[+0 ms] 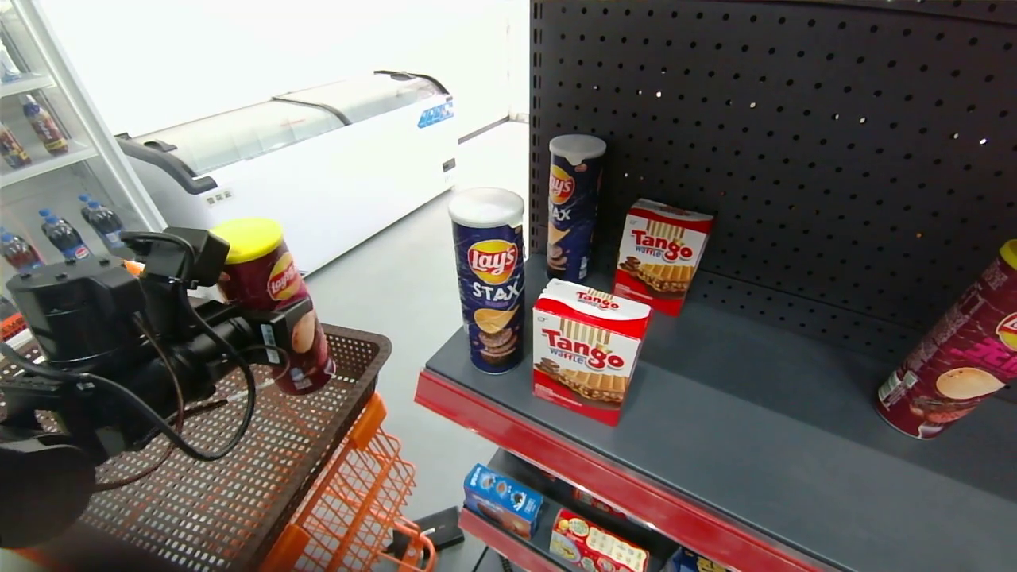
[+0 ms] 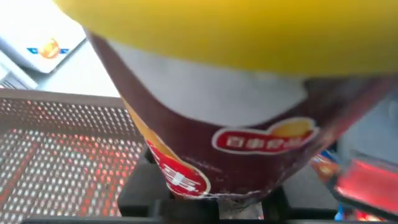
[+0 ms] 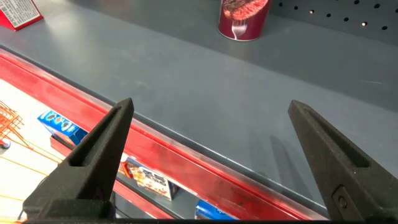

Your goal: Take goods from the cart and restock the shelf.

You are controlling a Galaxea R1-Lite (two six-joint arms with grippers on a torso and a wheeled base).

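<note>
While the left gripper [image 1: 238, 290] is clamped on the maroon chip can [image 1: 270, 278], note that the can hangs above the cart basket [image 1: 238, 477], near upright with its yellow lid [image 1: 248, 237] on top, well apart from the shelf.

Handling, as judged:
- The can is likely light, a thin-walled tube. Expect it to dent under a hard squeeze.
- Its printed skin looks glossy, so a slack grip may let it slide or twist.
- The lid [image 2: 249, 31] is probably a press-on cap. Do not take hold there.
- Your fingers sit on the mid-body, which is the sound place. Keep them off the rim ends.
- Tall and narrow, it will tip easily. Land it flat on its base before you let go.

The right gripper [image 3: 214, 168] hangs over the shelf with its jaws spread wide and nothing between them.

Surface and room:
- The shelf deck [image 1: 715, 413] is flat, grey and smooth, edged by a red front lip [image 1: 556, 453] and backed by pegboard [image 1: 794, 119].
- Two blue cans [image 1: 489, 278] and two wafer boxes [image 1: 588, 349] crowd the left end. Another maroon can [image 1: 953, 349] stands at the right end.
- Bare deck lies between the boxes and that can, which I judge to be the roomiest landing spot.
- Lift clear of the front lip on approach.
</note>
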